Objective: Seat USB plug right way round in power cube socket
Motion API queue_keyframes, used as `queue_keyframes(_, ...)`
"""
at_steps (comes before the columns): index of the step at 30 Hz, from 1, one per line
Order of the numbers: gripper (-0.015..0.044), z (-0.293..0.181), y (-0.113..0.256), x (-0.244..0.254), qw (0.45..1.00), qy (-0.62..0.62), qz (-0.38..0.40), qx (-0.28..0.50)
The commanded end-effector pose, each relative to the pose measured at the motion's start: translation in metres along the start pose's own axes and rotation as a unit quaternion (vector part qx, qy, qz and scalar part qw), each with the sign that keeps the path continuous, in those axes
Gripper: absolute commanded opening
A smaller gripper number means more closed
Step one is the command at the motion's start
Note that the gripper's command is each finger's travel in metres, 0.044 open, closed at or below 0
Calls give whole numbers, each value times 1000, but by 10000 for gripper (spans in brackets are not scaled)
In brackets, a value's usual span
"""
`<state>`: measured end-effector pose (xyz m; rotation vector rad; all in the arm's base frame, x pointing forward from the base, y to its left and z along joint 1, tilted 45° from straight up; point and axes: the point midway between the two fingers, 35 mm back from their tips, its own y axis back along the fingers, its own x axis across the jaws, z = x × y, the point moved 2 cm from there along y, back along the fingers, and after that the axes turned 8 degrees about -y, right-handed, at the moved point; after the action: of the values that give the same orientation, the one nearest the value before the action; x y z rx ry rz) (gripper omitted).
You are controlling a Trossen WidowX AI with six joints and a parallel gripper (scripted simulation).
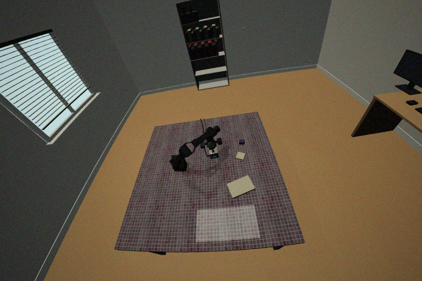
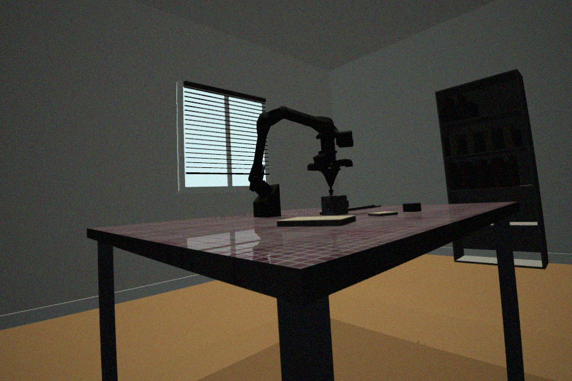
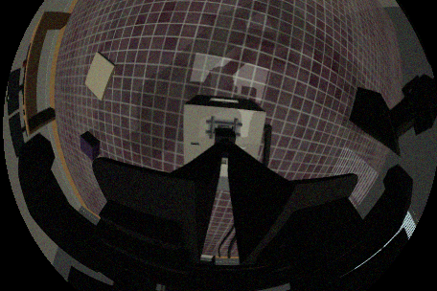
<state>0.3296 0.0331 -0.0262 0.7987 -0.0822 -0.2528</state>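
The power cube (image 1: 214, 155) (image 2: 334, 205) (image 3: 196, 123) stands upright on the table, with a pale top and a dark side. My gripper (image 2: 330, 188) (image 3: 225, 149) points straight down over the cube and is shut on the dark USB plug (image 2: 330, 192) (image 3: 224, 133). In the wrist view the plug is at the grey bracket-like marking (image 3: 210, 127) around the socket on the cube's top. The fingertips are just above the cube's top. The socket opening is hidden under the plug, so its depth and which way round it is cannot be told.
A large pale slab (image 1: 240, 186) (image 2: 316, 220), a small pale tile (image 1: 240, 155) (image 3: 100, 77) and a small dark purple block (image 1: 241, 141) (image 2: 411, 207) (image 3: 89, 145) lie on the tiled table (image 1: 163, 203). A dark cable (image 3: 267, 145) runs beside the cube.
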Motion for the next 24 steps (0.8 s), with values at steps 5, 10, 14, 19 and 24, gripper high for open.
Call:
queue_keyframes(5, 0, 0, -1, 1, 1000, 1, 2, -1)
queue_keyframes(10, 0, 0, -2, 1, 1000, 1, 2, -1)
queue_keyframes(14, 0, 0, -2, 1, 1000, 1, 2, -1)
queue_keyframes(19, 0, 0, -3, 1, 1000, 1, 2, -1)
queue_keyframes(24, 0, 0, -3, 1, 1000, 1, 2, -1)
